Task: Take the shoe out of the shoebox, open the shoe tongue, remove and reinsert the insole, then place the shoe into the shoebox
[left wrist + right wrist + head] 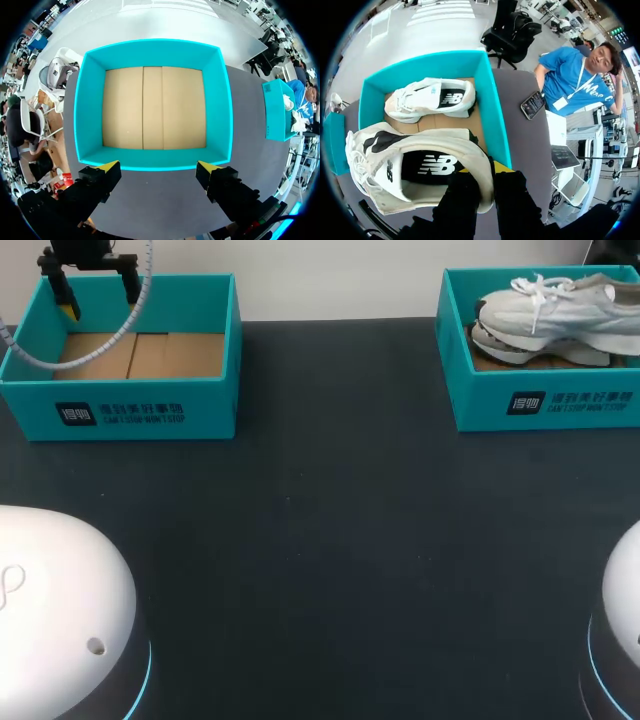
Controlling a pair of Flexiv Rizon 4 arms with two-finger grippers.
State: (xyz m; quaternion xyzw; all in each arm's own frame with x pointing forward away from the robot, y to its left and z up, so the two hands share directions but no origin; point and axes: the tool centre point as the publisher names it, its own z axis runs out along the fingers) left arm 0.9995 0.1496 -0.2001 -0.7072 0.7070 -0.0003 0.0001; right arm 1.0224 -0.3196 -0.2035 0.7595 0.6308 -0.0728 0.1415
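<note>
"Starting with the right hand point(486, 171): what has it got?"

"It is pinching the white shoe point(395, 175) by the heel rim. One finger sits inside the heel opening and the other outside it, with the rim squeezed between them. The dark insole shows inside the shoe, just ahead of the fingers."

"And where is that shoe?"

"At the teal right shoebox point(495, 120), which stands at the upper right of the frame in the head view. The shoe is lifted clear of the box floor. A second shoe point(430, 99) stands upright on the cardboard floor, ahead of the held one and toward the far wall."

"The left hand point(95, 290)?"

"Spread wide, gripping nothing. It hangs at the upper left of the frame in the head view, over the left shoebox point(120, 405). In its wrist view the yellow tips stand on either side of the box's near wall, well apart. Only the bare cardboard bottom shows in that box."

"Between the boxes?"

"Dark bench point(330, 540)."
</note>
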